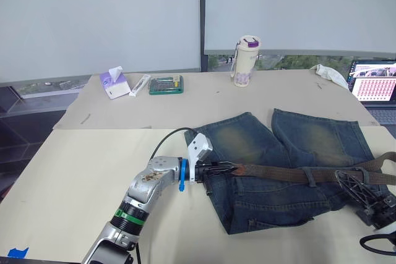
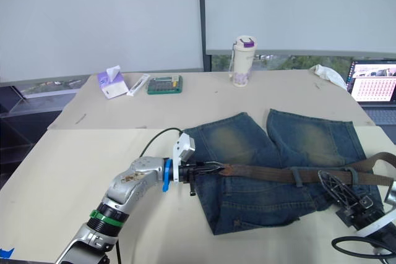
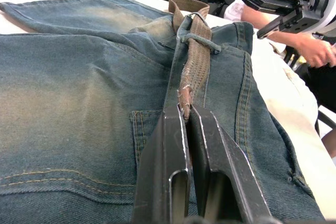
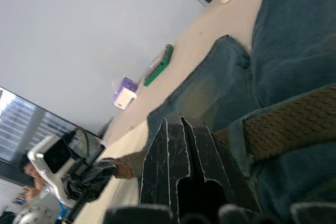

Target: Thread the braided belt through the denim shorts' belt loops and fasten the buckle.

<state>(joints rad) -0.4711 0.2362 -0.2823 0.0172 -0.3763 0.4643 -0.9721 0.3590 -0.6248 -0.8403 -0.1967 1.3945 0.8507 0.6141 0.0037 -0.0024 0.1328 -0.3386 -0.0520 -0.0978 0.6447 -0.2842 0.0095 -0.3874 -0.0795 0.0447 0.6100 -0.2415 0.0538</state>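
A pale cream bench [image 1: 74, 171] meets a tan one [image 1: 278, 94] behind it. Two white roller blinds [image 1: 99, 17] hang over the window, a dark frame post [image 1: 202, 20] between them; greenery shows beneath the right blind's hem. Daylight is soft and even.

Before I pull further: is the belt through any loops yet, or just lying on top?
Threaded. The braided belt passes under denim belt loops along the shorts' waistband, and the left hand grips its tip.

I can't find the buckle; the braided belt [image 1: 291, 172] runs off the frame's right edge, as does the laptop [image 1: 373, 86].
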